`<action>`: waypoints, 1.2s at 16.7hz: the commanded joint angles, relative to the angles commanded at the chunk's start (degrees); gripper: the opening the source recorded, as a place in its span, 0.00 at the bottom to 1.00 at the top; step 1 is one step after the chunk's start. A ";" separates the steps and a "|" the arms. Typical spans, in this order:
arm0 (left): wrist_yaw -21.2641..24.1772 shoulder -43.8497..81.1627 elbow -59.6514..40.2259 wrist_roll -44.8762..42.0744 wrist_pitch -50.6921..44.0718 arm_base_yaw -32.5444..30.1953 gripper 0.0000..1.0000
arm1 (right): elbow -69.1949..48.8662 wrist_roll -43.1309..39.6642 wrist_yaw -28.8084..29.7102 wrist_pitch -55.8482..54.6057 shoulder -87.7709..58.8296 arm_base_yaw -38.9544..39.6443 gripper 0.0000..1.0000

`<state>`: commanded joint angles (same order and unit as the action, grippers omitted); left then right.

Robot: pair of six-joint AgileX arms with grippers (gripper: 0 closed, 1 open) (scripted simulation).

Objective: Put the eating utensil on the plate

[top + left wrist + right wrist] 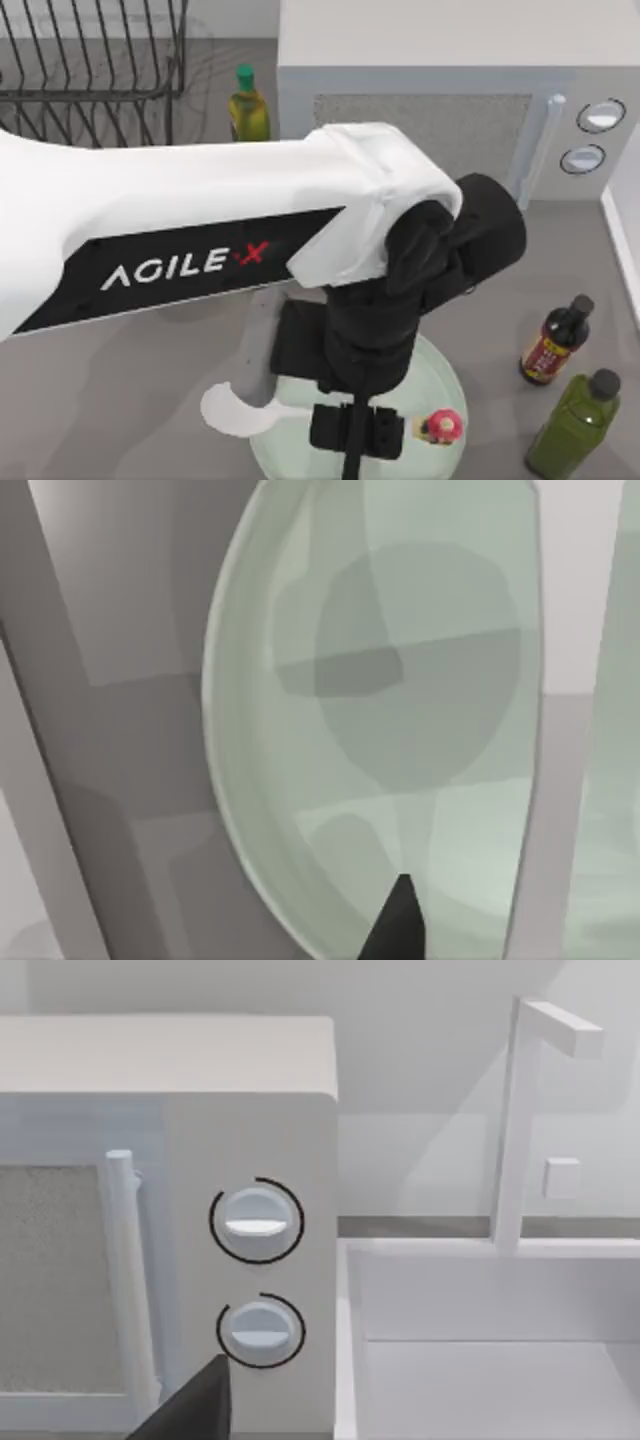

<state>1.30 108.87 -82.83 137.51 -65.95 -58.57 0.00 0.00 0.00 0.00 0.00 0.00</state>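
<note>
Clutter rings the work area on the grey table [120, 390]: a black wire dish rack [90, 70] at the far left, a yellow oil bottle with a green cap [247, 105] beside it, and a white microwave oven [430, 90] with two round knobs along the back. At the right stand a dark sauce bottle with a red label [555, 345] and a green bottle with a black cap [578, 425], close together and apart from the plate; the label's writing is too small to read. A white sink with a tall tap [520, 1120] sits just beside the microwave in the right wrist view.

The left arm's white link, lettered "AGILE X" on a black panel, crosses most of the top view and hides much of the table beneath. Its black left gripper [355, 432] hangs over the large round pale-green glassy plate [445, 370] at the near edge. Whether its fingers are parted or closed I cannot tell.

The tiny eating utensil with a rounded red-pink end and a yellowish bit [441, 427] lies on the plate, just beside the gripper. A white curved piece [235, 410] overlaps the plate's left rim.

The right gripper [190, 1410] faces the microwave's knobs; its finger spacing cannot be told.
</note>
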 joint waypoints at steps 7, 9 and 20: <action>0.95 -1.73 0.68 -0.41 0.71 -1.75 0.00 | 0.00 0.00 0.00 0.00 0.00 0.00 1.00; 0.77 -1.51 0.66 -0.08 1.92 -1.48 0.00 | 0.00 0.00 0.00 0.00 0.00 0.00 1.00; -2.15 5.71 2.36 2.55 11.51 3.26 0.00 | 0.00 0.00 0.00 0.00 0.00 0.00 1.00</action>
<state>-0.85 114.58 -80.47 140.06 -54.44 -55.31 0.00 0.00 0.00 0.00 0.00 0.00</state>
